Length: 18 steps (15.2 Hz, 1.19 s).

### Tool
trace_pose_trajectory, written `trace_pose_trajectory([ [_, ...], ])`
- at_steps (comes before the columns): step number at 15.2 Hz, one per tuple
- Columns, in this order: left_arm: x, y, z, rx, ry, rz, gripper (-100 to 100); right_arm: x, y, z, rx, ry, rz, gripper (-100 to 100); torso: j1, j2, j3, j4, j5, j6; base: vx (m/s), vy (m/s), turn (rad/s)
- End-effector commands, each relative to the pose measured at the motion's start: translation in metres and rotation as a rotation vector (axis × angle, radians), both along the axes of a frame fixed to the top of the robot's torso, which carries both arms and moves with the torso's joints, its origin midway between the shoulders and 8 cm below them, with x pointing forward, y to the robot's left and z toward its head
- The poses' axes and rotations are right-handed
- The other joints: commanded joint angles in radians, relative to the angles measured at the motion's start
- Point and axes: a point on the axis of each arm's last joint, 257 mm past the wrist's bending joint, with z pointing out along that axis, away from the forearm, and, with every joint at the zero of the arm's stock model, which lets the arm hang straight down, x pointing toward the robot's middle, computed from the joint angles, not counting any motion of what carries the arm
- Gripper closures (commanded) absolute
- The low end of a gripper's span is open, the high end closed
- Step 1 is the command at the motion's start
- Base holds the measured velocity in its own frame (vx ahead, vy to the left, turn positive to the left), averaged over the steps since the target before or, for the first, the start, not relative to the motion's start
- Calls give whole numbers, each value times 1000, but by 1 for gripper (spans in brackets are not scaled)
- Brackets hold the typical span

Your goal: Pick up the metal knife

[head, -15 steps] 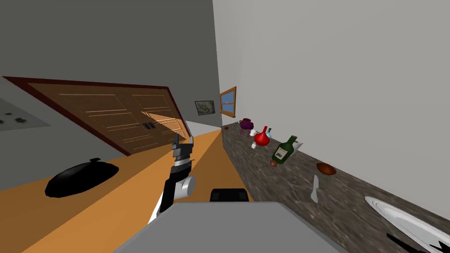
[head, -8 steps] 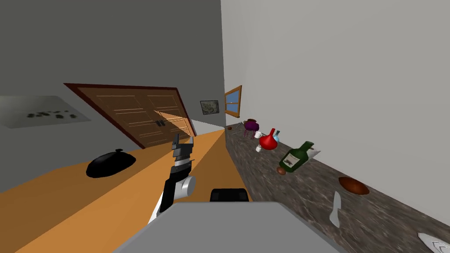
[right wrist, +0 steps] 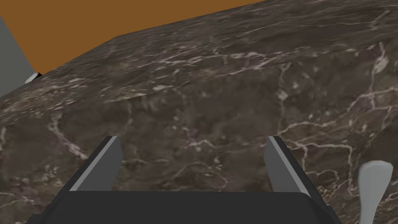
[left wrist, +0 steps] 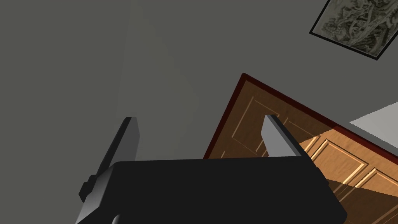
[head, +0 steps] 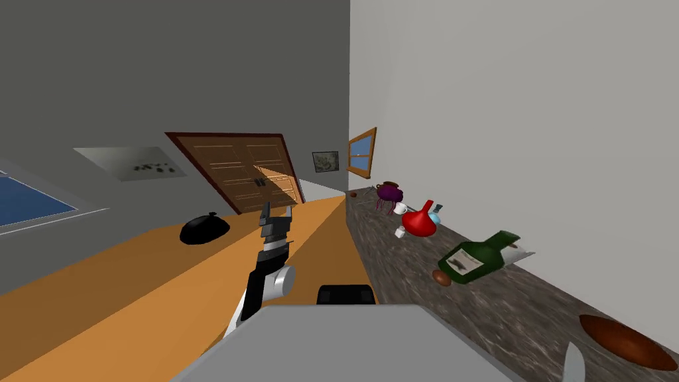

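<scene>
Knife [right wrist: 372,182] just beside right pincer [right wrist: 192,140]

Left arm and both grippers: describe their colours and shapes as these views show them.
The left gripper and right gripper each have two thin, light grey, blade-like fingers on a black box. The left forearm is black with white trim, a silver-grey cylindrical joint and a stepped grey-black wrist.

Right gripper [right wrist: 192,142], fingers [right wrist: 107,159] apart, over dark marbled counter [right wrist: 233,77]; grey knife [right wrist: 372,182] just beside.
</scene>
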Motion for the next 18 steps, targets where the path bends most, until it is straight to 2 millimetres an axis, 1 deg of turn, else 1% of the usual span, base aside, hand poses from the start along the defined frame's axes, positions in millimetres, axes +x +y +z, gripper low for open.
trace_pose_trajectory([
  [1,0,0,0,0,0,0,0,-1,-16,4,-24,33,9,-100,0,0,0,0,0,0,52,-76,279],
  [2,0,0,0,0,0,0,0,-1,-17,4,-24,33,10,-100,0,0,0,0,0,0,40,-56,110],
  [3,0,0,0,0,0,0,0,0,-31,6,-50,57,5,-100,0,0,0,0,0,1,42,-54,189],
  [4,0,0,0,0,0,0,0,1,-32,7,-50,61,15,-100,1,0,0,0,0,1,40,-61,204],
  [5,0,0,0,0,0,0,0,4,-44,8,-69,76,18,-100,1,0,0,0,0,1,40,-72,278],
  [6,0,0,0,0,0,0,0,6,-47,9,-73,80,21,-100,0,0,0,0,0,0,36,-75,233],
  [8,0,0,0,0,0,0,0,21,-66,9,-107,98,25,-100,0,0,0,0,0,0,24,-75,307],
  [9,0,0,0,0,0,0,0,23,-67,10,-108,101,35,-100,0,0,0,0,0,0,11,-79,215],
  [11,0,0,0,0,0,0,0,44,-77,7,-125,103,46,-100,0,1,1,0,0,1,-2,-67,156],
  [12,0,0,0,0,0,0,0,54,-79,5,-127,100,50,-100,1,2,1,0,0,1,-30,-48,222],
  [13,0,0,0,0,0,0,0,54,-79,5,-127,100,50,-100,2,3,2,1,0,1,-38,-36,133],
  [15,0,0,0,0,0,0,0,70,-79,1,-126,92,56,-100,4,5,3,1,1,2,-49,-18,66],
  [16,0,0,0,0,0,0,0,61,-79,3,-126,98,57,-100,5,6,3,2,1,2,-30,-8,27],
  [18,0,0,0,0,0,0,0,80,-78,-5,-124,87,64,-100,6,6,4,2,1,2,-35,-6,-41],
])
